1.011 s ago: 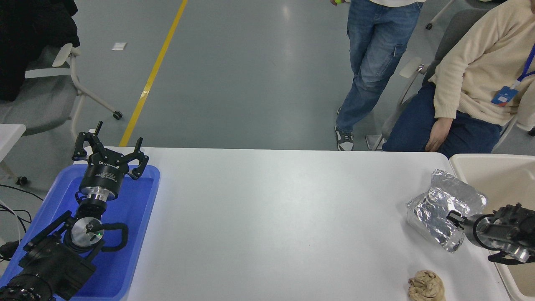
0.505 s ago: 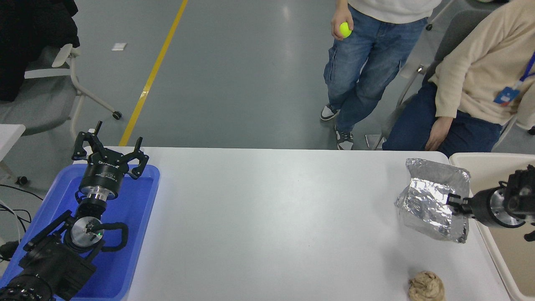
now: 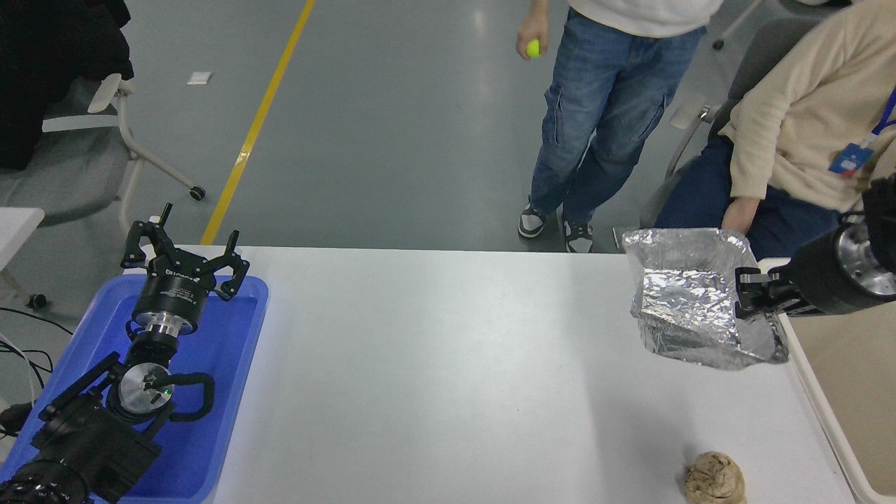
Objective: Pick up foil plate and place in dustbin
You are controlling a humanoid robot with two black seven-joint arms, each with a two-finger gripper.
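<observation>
Head view: the right gripper (image 3: 743, 294) pinches the right edge of the shiny foil plate (image 3: 689, 301) and holds it up off the white table (image 3: 448, 378), close beside the beige dustbin (image 3: 815, 392). A tan paper ball (image 3: 714, 478) sits near the table's front edge. The left gripper (image 3: 183, 257) rests over the blue tray (image 3: 231, 364), its fingers spread wide with nothing between them.
</observation>
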